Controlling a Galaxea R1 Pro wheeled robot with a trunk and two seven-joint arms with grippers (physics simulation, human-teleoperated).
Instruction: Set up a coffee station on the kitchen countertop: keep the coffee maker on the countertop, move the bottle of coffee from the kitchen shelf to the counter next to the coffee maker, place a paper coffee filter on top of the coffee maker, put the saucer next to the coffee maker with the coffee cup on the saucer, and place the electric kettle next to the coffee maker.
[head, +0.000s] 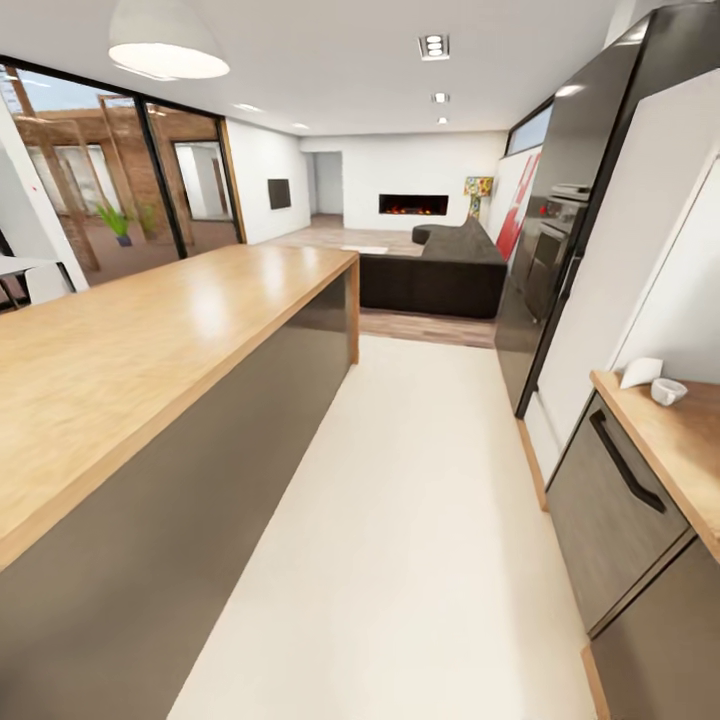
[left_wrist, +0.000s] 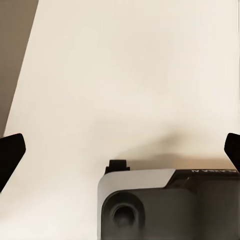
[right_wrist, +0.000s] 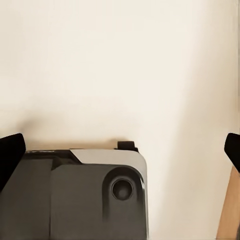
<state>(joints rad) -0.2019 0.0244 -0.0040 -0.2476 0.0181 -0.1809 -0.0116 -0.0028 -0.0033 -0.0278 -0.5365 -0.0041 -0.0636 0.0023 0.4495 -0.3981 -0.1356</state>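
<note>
We stand in the kitchen aisle, head camera looking down its length toward a living area. A long island (head: 150, 340) with a wood top runs along our left side; the pale floor (head: 420, 480) runs between it and the units on our right.

On the right, a wood-topped counter (head: 670, 450) sits above a grey drawer front with a dark handle (head: 627, 462). At its far end we see a white cup (head: 668, 391) standing upright, and just beside it, toward the wall, a white folded piece that looks like a paper filter (head: 640, 372); we cannot tell whether the two touch. Beyond the counter stands a tall dark cabinet with a built-in oven (head: 552, 245).

Further off: a dark sofa (head: 440, 268), a lit fireplace (head: 413, 204) in the far white wall, glass doors (head: 120, 190) on the left with a green plant (head: 115, 222) behind them, and a pendant lamp (head: 168, 45) overhead.

Left wrist view: left claw (left_wrist: 120, 150) released, its dark fingertips (left_wrist: 10, 152) set wide at both frame edges, nothing between them, floor and the robot's grey base (left_wrist: 165, 205) below.

Right wrist view: right claw (right_wrist: 120, 150) likewise spread wide and holding nothing, fingertips (right_wrist: 10, 152) at the frame edges, over floor and base, with a wood edge (right_wrist: 229, 210) at one corner.
</note>
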